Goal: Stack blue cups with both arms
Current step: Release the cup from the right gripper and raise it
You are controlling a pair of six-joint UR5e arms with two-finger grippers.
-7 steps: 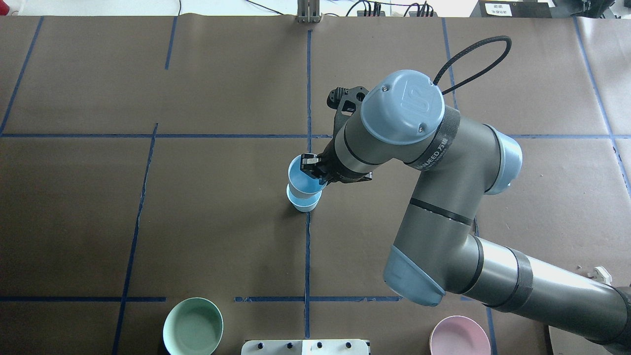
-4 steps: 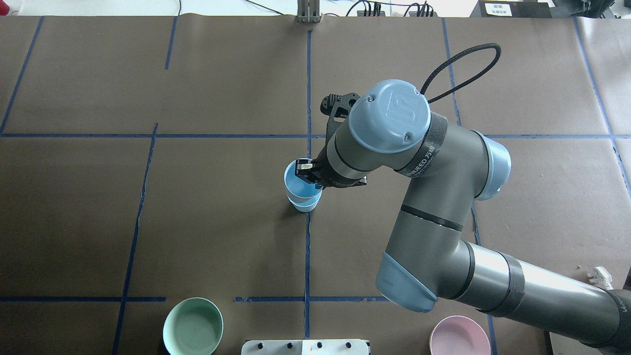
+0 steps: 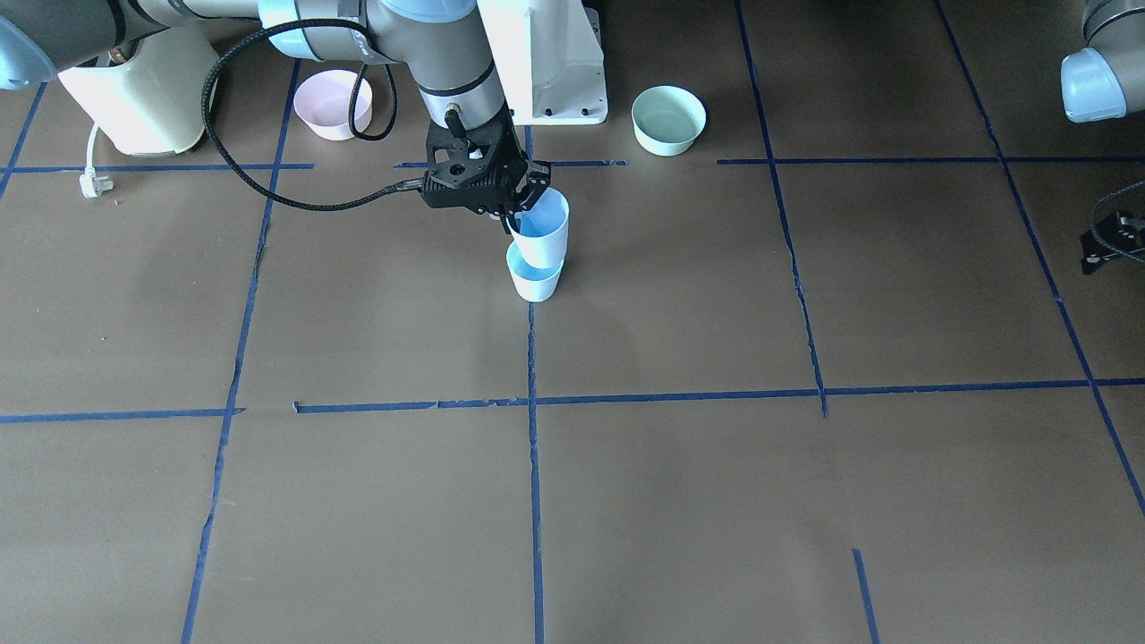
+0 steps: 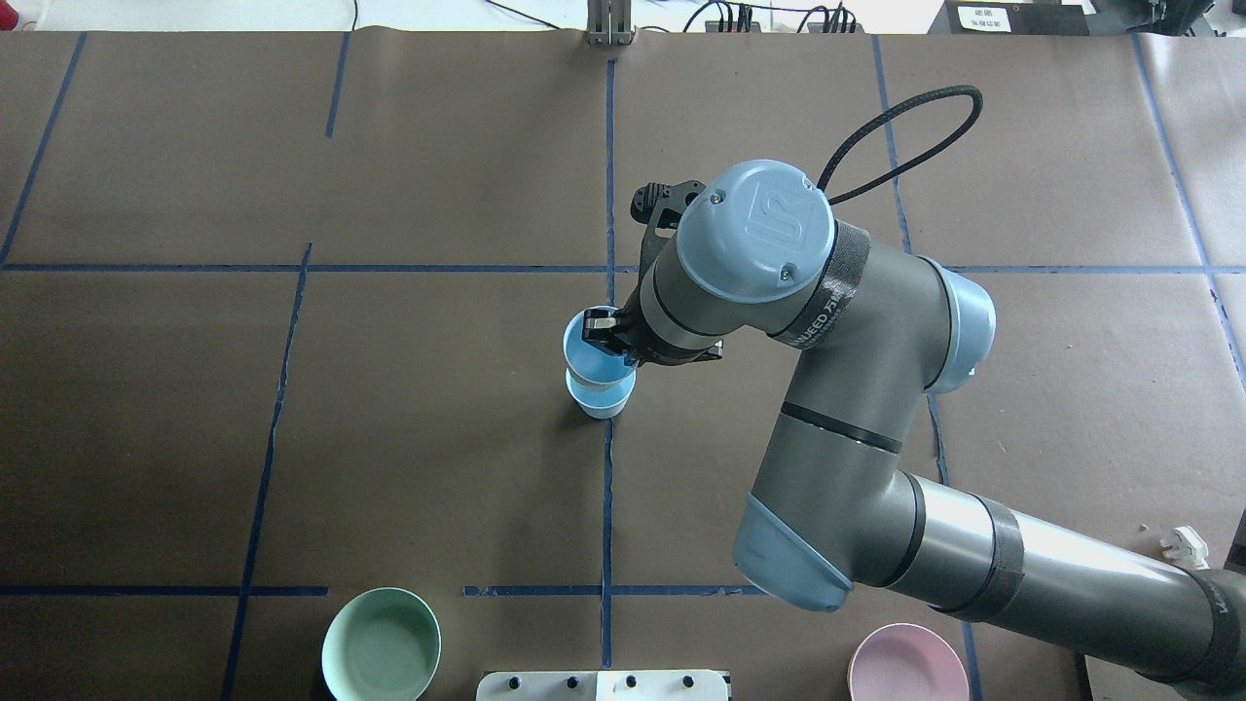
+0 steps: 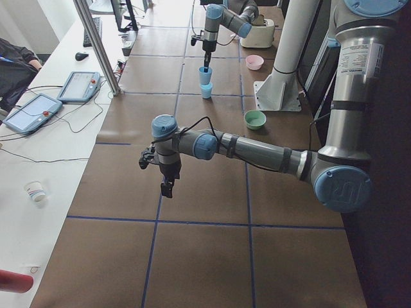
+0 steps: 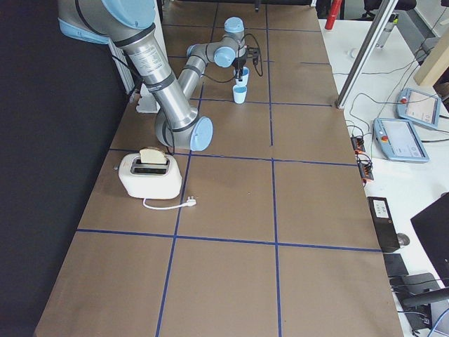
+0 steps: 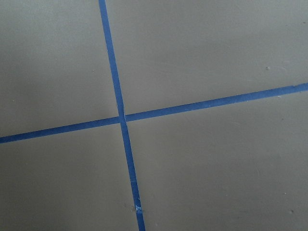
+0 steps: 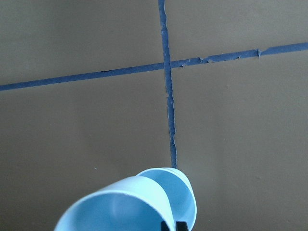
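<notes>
So the right gripper [image 3: 517,216] is clamped on the rim of the upper blue cup [image 3: 546,237], right over the lower blue cup [image 3: 535,282]; left gripper [image 5: 166,187], empty over bare table, open or closed, can't tell.

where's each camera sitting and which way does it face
Front-facing: across the table, facing the pedestal; right gripper holds upper cup.
Overhead: behind pedestal, looking forward-down; right arm.
Exterior left: left table end; left gripper near.
Exterior right: right table end; right arm near.
Left wrist: down, tape only.
Right wrist: down past both cups.
Five share the cups.
</notes>
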